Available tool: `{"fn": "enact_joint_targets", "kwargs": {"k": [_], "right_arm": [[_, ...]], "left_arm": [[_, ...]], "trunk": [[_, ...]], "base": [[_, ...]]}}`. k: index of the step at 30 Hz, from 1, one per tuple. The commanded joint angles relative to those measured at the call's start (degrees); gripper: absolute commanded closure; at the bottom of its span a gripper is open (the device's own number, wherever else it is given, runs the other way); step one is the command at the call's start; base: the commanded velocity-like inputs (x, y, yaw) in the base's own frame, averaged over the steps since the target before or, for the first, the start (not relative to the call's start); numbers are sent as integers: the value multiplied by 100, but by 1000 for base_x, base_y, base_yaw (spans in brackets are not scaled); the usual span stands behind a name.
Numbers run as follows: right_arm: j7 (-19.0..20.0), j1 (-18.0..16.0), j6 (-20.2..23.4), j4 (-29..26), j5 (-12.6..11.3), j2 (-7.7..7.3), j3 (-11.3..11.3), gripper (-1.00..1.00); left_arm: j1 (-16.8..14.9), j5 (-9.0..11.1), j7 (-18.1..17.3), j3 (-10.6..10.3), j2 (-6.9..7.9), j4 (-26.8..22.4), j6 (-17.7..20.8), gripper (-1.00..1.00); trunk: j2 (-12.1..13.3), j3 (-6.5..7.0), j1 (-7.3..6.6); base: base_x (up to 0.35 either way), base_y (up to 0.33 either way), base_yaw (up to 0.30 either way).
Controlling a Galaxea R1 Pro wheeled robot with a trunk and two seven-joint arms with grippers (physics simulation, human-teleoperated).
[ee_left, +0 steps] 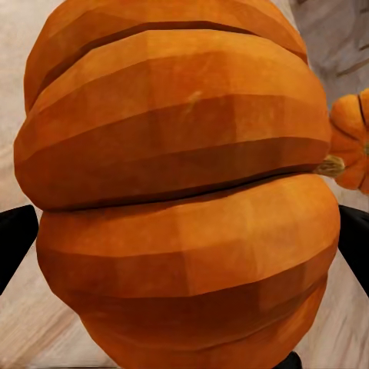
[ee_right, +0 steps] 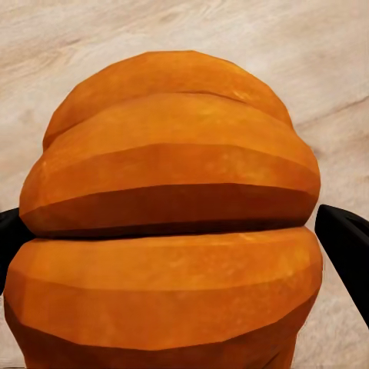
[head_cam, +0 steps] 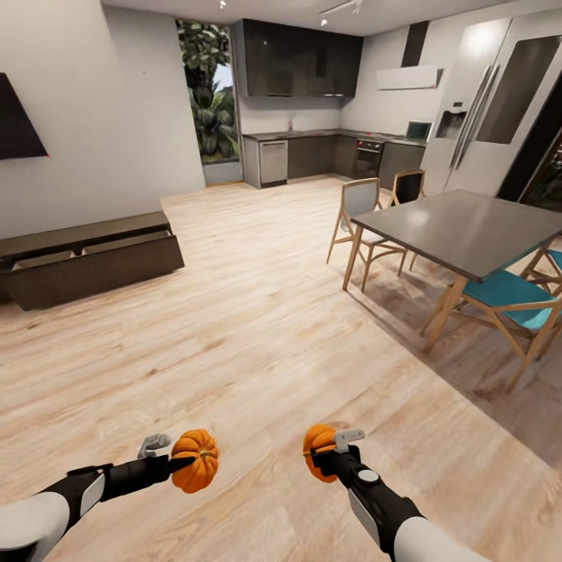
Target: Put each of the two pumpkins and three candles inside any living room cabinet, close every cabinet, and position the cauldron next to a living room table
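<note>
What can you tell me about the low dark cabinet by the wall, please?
The cabinet is a long, very low dark-brown wooden unit standing on the light wood floor against the white wall, to the robot's front left. Its front panel is pulled out like a drawer, leaving a gap under the top. Nothing can be made out inside, and neither gripper is near it.

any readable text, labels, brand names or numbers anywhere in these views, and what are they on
None can be read.
Left pumpkin and right pumpkin: plain orange skin, no label.
Cabinet: plain dark wood, no markings.
Refrigerator, oven and microwave: any panel text is too small and blurred to read.
Dining table: bare grey top, no print.
</note>
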Motion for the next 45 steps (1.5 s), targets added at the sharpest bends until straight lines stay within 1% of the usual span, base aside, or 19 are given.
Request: {"fn": "enact_joint_targets", "kwargs": {"k": [1,13,20,27,35,39,45], "right_arm": [[-6,2,0,0,1,2,1,100],[8,0,-1,-7,4,-3,-2,100],[-3,8,-52,-24,21,12,6,100],[-10,9,-54,-25,22,11,4,100],[-2,8,-54,-24,29,6,6,100],[-1,9,-54,-24,30,-17,6,100],[-1,9,-54,-25,30,-24,6,100]], "left_arm": [[0,4,8,11,3,0,0,100],[0,5,20,22,40,0,1,100],[0,5,29,22,56,0,-9,100],[0,5,26,22,90,0,-26,100],[0,5,29,22,94,0,-30,100],[0,12,29,33,186,0,-35,100],[0,13,29,35,206,0,-35,100]], "trunk": [[42,13,-23],[523,157,-286],[804,274,-440],[804,274,-440],[804,274,-440],[804,274,-440],[804,274,-440]], "base": [[0,0,237],[0,0,237],[0,0,107],[0,0,273],[0,0,288],[45,15,288],[233,123,288]]}}
